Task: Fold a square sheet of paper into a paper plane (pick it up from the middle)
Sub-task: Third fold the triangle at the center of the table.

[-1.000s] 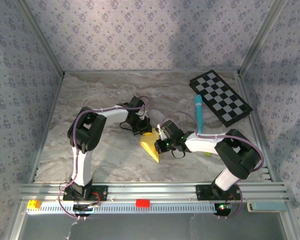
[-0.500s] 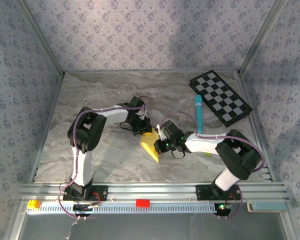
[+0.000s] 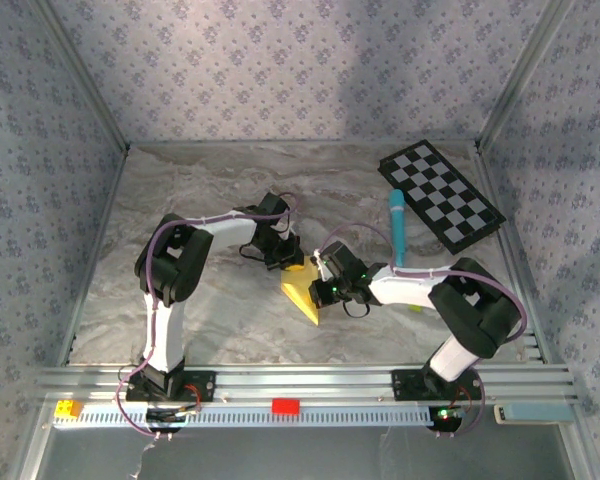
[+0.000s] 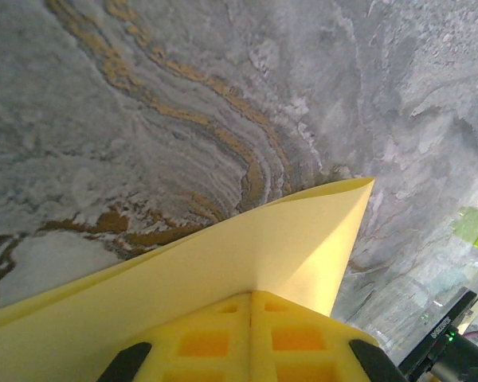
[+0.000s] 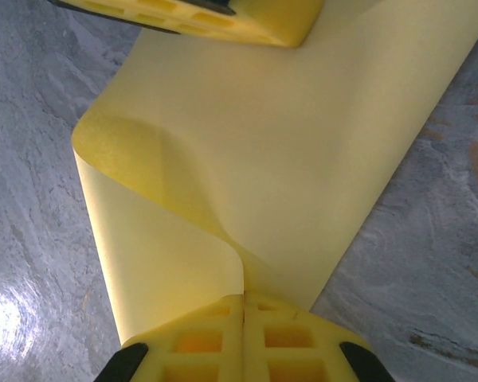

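While both arms meet at the centre of the top view, we find the thin yellow sheet of paper [image 3: 302,295] held between them over the grey marbled table [image 3: 180,200]. It shows there as a pointed wedge whose tip aims toward the bottom of the frame. Whether it touches the table we cannot tell. Our left pincer [image 4: 251,296] has its fingers pressed together on one edge of the sheet. Our right pincer [image 5: 243,301] pinches the opposite edge, where the paper runs into the seam between its pads. In the right wrist view the sheet bows in a soft, rounded loop at the left of the frame, not a flat pressed crease. We judge the work to be early: the sheet is picked up and at most one fold is begun. As we read it, what is left is to flatten that bend into a sharp crease and make the nose folds, the wings and the centre crease of a slim dart.
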